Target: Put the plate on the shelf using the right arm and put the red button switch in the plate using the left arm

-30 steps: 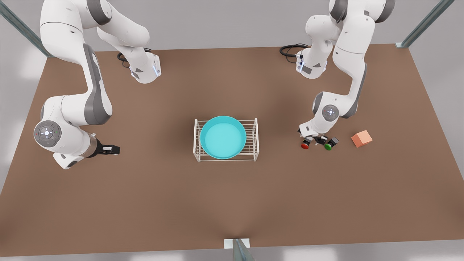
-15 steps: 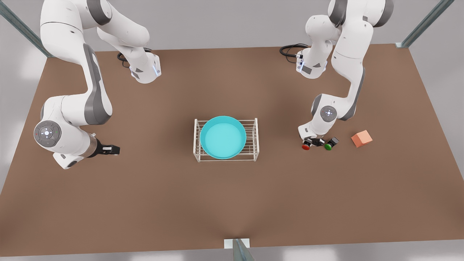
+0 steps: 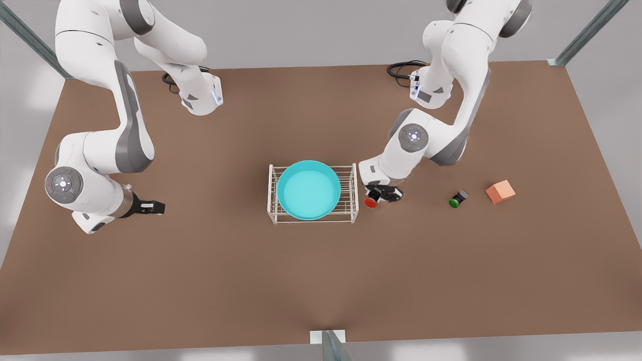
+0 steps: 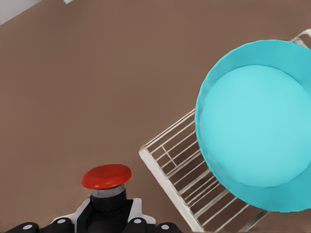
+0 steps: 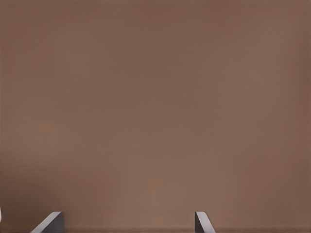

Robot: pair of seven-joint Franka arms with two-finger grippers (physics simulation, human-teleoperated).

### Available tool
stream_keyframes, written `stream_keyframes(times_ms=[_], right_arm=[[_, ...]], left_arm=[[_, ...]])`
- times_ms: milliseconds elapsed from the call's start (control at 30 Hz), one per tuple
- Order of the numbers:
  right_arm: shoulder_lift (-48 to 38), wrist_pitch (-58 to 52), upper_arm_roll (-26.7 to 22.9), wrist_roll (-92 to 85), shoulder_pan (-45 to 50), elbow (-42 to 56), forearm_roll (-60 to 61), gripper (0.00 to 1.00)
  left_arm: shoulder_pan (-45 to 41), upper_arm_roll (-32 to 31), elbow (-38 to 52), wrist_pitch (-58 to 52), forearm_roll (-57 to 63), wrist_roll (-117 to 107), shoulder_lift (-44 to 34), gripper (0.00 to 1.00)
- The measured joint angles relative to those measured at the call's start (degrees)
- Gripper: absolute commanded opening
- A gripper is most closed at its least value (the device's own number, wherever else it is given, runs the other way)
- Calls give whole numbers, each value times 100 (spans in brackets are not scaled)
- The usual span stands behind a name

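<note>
The turquoise plate [image 3: 308, 190] rests on top of the white wire shelf [image 3: 352, 173] at the table's middle. Just off the shelf's end on the front view's right, my left gripper [image 3: 380, 194] is shut on the red button switch [image 3: 371, 202]. In the left wrist view the red button switch [image 4: 106, 176] sticks out from between the fingers of my left gripper [image 4: 110, 216], with the shelf [image 4: 167, 165] and plate [image 4: 252, 126] close beyond it. My right gripper [image 3: 156, 206] waits open at the front view's left, its fingertips [image 5: 51, 222] spread over bare table.
A green-capped button [image 3: 455, 200] and an orange cube [image 3: 500, 191] lie on the table at the front view's right. Cables sit by both arm bases at the back. The brown table [image 3: 321, 281] is bare toward the front edge.
My left gripper has closed on the red button switch, raised it and carried it toward the front view's left, up to the shelf's end. The green button stays behind. The right arm barely moved.
</note>
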Motion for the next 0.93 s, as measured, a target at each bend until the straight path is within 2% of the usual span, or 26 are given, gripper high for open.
stream_keyframes(times_ms=[100, 233, 267, 300, 433, 667, 700, 733, 767, 800, 833, 933], right_arm=[[0, 0, -4, 1, 1, 0, 0, 100], [0, 0, -6, 3, 1, 0, 1, 100], [0, 0, -8, 3, -1, 0, 1, 100], [0, 0, -8, 3, -1, 0, 1, 100], [0, 0, -15, 4, -1, 0, 1, 100], [137, -74, -35, 11, -80, 90, 12, 100], [141, -83, -35, 13, -81, 93, 13, 100], [144, -90, -35, 15, -81, 96, 14, 100], [146, -97, -35, 16, -80, 96, 15, 100], [148, -102, -35, 18, -80, 97, 16, 100], [148, -106, -35, 19, -80, 97, 17, 100], [149, -116, -35, 23, -80, 97, 16, 100]], left_arm=[[-89, -668, 605, -302, -252, -859, 343, 42], [-417, -811, 1470, -70, -279, -2056, 1188, 42], [-428, -813, 1576, 23, -238, -2324, 1345, 57], [-437, -814, 1638, 120, -184, -2565, 1446, 100], [-404, -800, 1687, 323, 20, -3317, 1476, 100], [987, -606, 1792, -1591, 756, -3474, 625, 100], [1020, -155, 1922, -1815, 740, -3418, 576, 100], [856, 741, 2015, -2047, 459, -3295, 432, 100], [802, 1414, 1794, -2237, 200, -3117, 106, 100], [793, 1780, 1098, -2253, 6, -2931, -438, 100], [786, 1964, 693, -2239, -138, -2755, -775, 100], [717, 2073, 425, -2190, -271, -2284, -1031, 100]])
